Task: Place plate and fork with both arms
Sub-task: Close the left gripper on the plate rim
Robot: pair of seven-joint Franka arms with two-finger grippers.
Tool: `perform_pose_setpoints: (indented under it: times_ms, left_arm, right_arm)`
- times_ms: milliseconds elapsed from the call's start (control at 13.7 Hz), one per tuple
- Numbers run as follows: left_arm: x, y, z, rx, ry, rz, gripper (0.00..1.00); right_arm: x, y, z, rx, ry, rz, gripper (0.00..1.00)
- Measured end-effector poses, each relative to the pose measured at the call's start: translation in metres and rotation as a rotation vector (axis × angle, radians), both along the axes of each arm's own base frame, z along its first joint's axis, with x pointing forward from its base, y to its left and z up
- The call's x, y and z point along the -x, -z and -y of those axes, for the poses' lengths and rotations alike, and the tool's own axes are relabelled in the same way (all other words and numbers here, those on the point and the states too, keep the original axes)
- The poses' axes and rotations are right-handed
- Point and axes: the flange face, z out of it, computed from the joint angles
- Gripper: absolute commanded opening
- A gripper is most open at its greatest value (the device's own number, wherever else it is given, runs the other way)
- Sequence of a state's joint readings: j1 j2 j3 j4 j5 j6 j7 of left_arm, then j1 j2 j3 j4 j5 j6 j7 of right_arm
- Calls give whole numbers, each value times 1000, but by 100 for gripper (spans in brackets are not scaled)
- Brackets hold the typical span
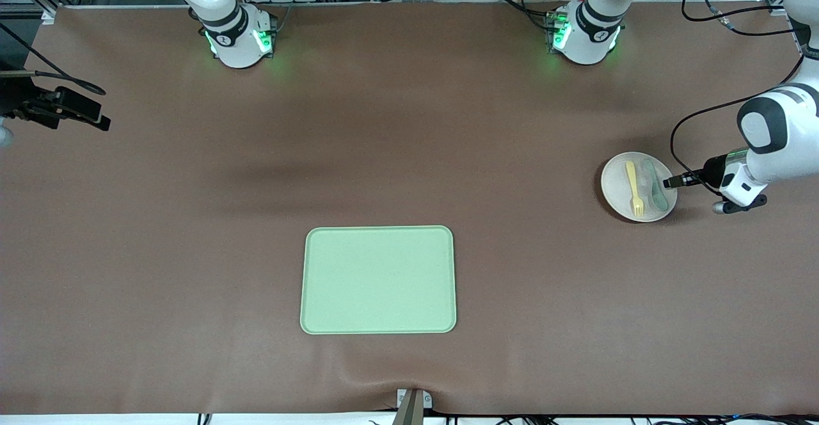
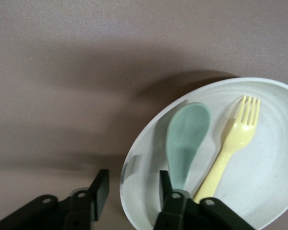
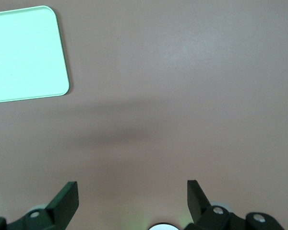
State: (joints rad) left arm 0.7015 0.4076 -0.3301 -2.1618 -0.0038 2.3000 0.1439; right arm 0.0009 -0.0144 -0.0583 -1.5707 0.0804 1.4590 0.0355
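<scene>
I have the left end effector [image 2: 129, 196] down at the rim of the round, shallow, off-white plastic plate [image 1: 619, 188], which sits on the brown bench [image 1: 384, 143] toward the left arm's end. In the left wrist view its two dark fingers [image 2: 100, 189] straddle the plate's edge, one outside the rim and one inside over the dish; the gap between them is moderate, and I cannot tell whether they are pressing on the rim.

Lying side by side in the plate are the small pale yellow plastic fork [image 1: 634, 188] and a grey-green plastic spoon [image 1: 655, 185]. The inside finger stands just beside the spoon's handle.

The pale green rectangular tray [image 1: 378, 280] lies flat on the bench, nearer the front camera than the plate and well apart from it.

The right end effector [image 3: 133, 201] hangs over bare bench at the right arm's end, waiting, with its fingers spread wide and holding nothing. A corner of the tray shows in its wrist view.
</scene>
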Motion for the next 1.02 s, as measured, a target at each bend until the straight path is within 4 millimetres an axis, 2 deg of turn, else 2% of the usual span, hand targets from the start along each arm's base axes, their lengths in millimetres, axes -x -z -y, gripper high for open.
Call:
perform_pose_setpoints:
  times_ms: [219,365,512,1023]
  left_arm:
    - [1,10,-1,6,-6,1,38]
    - [2,14,-1,9,-8,-1,22]
    - [2,14,-1,9,-9,-1,1]
    - [0,9,-3,6,-8,7,0]
  right_arm:
    - [0,0,0,0,0,0,100]
    - [0,0,0,0,0,-1,100]
    - [0,0,0,0,1,-2,100]
    - [0,3,0,0,3,-9,100]
